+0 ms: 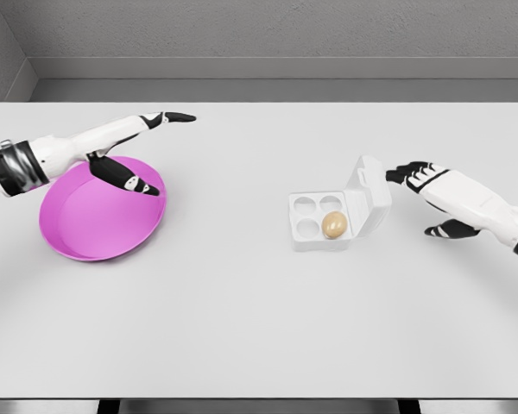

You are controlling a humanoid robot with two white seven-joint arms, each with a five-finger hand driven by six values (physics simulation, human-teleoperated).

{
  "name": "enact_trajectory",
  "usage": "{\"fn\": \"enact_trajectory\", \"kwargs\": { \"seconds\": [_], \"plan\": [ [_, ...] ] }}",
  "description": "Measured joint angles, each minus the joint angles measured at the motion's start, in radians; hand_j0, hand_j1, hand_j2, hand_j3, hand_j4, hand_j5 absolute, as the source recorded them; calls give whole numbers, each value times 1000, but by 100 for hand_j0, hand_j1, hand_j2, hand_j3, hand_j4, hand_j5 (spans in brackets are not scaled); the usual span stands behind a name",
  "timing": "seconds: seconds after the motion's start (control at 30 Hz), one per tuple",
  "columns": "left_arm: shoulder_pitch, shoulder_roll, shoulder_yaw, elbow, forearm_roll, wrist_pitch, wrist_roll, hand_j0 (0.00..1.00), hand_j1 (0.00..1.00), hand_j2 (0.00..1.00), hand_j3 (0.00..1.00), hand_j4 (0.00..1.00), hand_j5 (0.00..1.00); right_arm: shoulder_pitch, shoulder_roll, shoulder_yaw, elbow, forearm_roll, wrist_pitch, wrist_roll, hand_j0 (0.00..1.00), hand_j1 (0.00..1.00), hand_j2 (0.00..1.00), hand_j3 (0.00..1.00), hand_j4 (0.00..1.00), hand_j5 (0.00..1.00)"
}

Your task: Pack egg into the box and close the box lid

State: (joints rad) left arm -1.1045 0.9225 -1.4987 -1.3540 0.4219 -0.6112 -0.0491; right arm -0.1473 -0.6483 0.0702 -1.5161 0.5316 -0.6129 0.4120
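Plainly, the egg (333,225) is already in the box (319,222): a smooth tan-brown oval with a paler sheen on top, sitting in the front right cup of four. The other three cups show as round, shallow hollows. The box is a small white square tray resting on the white counter (242,328), a little right of the middle. Its lid (368,195) is white too, hinged along the tray's right side and standing up, tilted away to the right, so the box is open.

The right hand (423,178) comes in from the right edge, white with black fingers. Its fingertips (395,173) curl slightly and point left, just beside the lid's upper outer edge; whether they touch it cannot be told. The thumb hangs lower, apart from the fingers, and the hand holds nothing.

On the left, a round magenta plate (86,226) with a shallow raised rim lies on the counter, well apart from the box. The left hand (134,142) hovers over its far edge, fingers stretched straight out to the right, thumb spread downward over the plate, holding nothing.
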Motion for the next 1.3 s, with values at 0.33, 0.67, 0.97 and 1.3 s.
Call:
{"fn": "enact_trajectory", "kwargs": {
  "seconds": [0.33,0.67,0.97,1.3],
  "plan": [
    [0,15,1,0,-4,0,1,100,100,100,100,100,100,28,0,1,-43,-9,0,0,100,100,100,100,100,100],
    [-3,15,1,1,-4,0,3,100,100,100,100,100,100,72,14,3,-111,-11,0,-1,100,100,100,100,100,100],
    [-6,14,1,4,-4,0,5,100,100,100,100,100,100,89,23,19,-152,-12,0,-2,100,100,100,100,100,100],
    [-2,18,0,7,-16,0,3,100,100,100,100,100,100,103,33,-16,-120,-13,0,0,100,100,100,100,100,100]
  ]
}}
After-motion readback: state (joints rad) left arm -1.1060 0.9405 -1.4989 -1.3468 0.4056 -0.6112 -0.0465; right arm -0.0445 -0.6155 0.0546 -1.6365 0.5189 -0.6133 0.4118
